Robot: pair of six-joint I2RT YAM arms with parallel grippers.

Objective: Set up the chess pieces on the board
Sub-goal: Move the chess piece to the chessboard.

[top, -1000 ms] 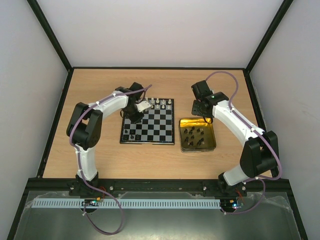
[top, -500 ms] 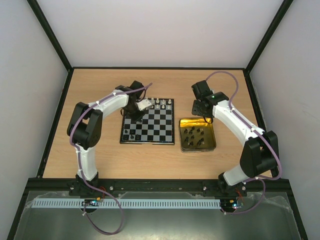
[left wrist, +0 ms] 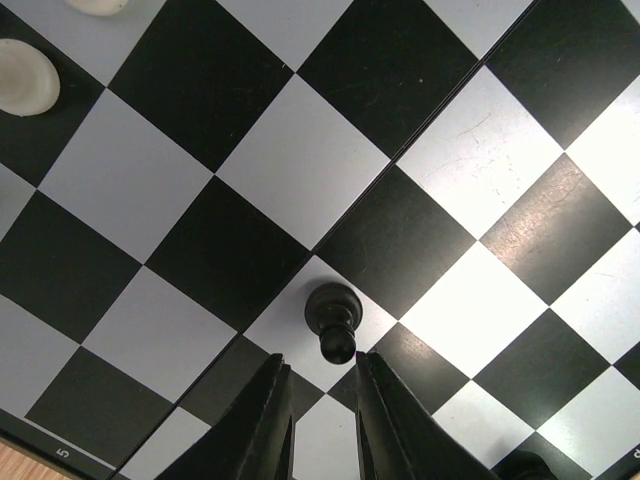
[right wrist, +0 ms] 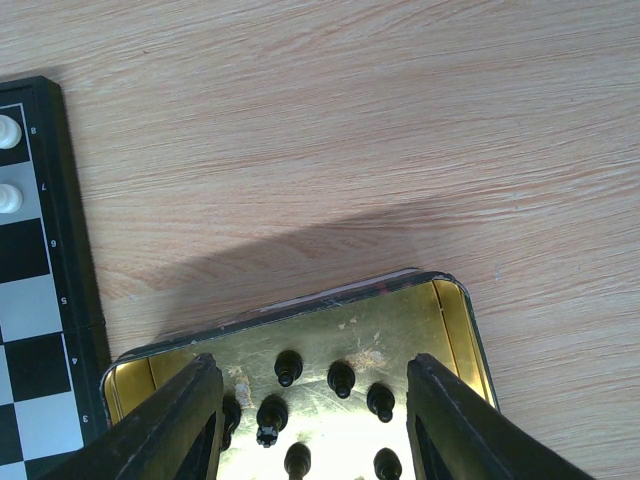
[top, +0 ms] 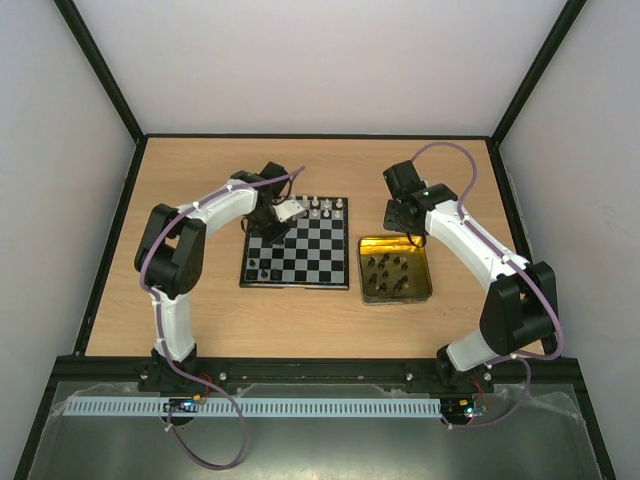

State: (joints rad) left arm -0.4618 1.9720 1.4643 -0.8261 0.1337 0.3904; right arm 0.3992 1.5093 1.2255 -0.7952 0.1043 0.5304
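The chessboard (top: 294, 286) lies mid-table. White chessmen (top: 325, 207) line its far edge and a few black ones (top: 262, 270) stand at its near left. My left gripper (top: 285, 212) hovers over the board's far left. In the left wrist view it (left wrist: 320, 362) is narrowly open, and a black pawn (left wrist: 333, 318) stands on a light square just beyond the fingertips, ungripped. My right gripper (top: 400, 225) is about half open and empty (right wrist: 310, 360) above the far edge of the tin (right wrist: 300, 305), which holds several black chessmen (right wrist: 288, 367).
The yellow-lined tin (top: 428, 270) sits just right of the board. Two white pieces (left wrist: 22, 75) stand at the top left of the left wrist view. The board's edge (right wrist: 40, 250) shows at the left of the right wrist view. Walls enclose the table.
My left gripper has shifted slightly toward the far side of the board, then held still. The right arm has not moved.
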